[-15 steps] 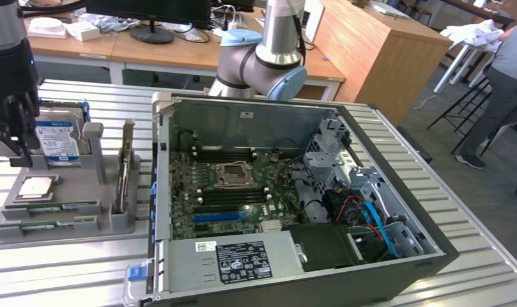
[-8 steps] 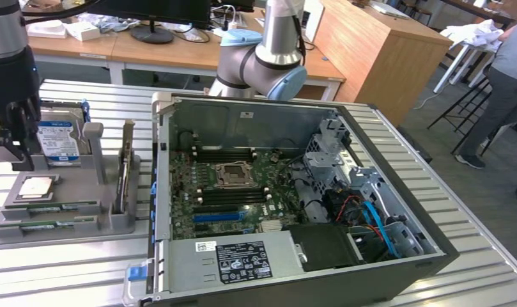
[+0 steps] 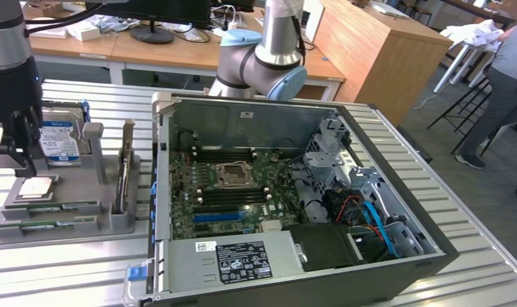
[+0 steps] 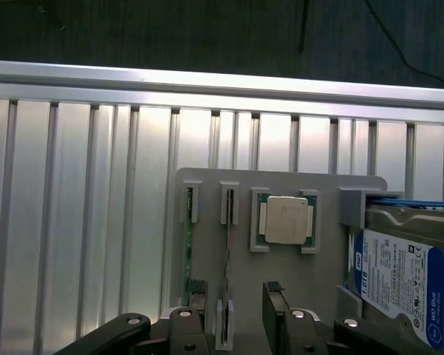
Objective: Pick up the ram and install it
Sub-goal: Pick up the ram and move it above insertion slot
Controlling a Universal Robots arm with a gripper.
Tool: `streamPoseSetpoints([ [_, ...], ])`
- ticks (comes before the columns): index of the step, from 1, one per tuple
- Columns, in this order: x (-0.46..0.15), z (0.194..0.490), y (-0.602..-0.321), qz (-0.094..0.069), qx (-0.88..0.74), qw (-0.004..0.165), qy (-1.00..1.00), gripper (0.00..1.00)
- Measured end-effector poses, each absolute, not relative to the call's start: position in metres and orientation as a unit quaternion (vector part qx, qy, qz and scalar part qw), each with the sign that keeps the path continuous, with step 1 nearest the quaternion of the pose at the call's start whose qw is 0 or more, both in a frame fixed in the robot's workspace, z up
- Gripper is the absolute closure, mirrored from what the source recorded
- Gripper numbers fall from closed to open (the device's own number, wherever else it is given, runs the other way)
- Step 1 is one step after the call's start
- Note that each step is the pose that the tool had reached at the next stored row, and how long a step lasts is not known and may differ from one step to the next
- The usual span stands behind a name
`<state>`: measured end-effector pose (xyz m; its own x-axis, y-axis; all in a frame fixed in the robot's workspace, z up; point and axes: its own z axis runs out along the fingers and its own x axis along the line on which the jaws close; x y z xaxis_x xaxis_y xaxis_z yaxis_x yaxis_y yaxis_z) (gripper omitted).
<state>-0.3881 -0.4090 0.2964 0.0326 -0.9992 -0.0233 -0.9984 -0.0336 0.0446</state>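
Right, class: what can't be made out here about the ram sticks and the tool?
Wrist view: the ram nearest the tool stands edge-on, so chips and label are unreadable.
Wrist view: the hard drive is cut off by the picture's edge.
Exterior view: its left edge cuts off part of the tool.

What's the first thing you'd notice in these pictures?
First comes the big open computer case in the middle of the exterior view, with its green motherboard showing. On the exterior view's left, a grey holder carries a hard drive, a silver CPU chip and two ram sticks. The gripper hangs open over that holder, one ram stick lined up between its fingers.
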Motion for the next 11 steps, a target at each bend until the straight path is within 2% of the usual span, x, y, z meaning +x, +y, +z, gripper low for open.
streamPoseSetpoints([
  [11, -0.388, 0.278, -0.409, -0.024, 0.719, 0.008, -0.695, 0.57],
])
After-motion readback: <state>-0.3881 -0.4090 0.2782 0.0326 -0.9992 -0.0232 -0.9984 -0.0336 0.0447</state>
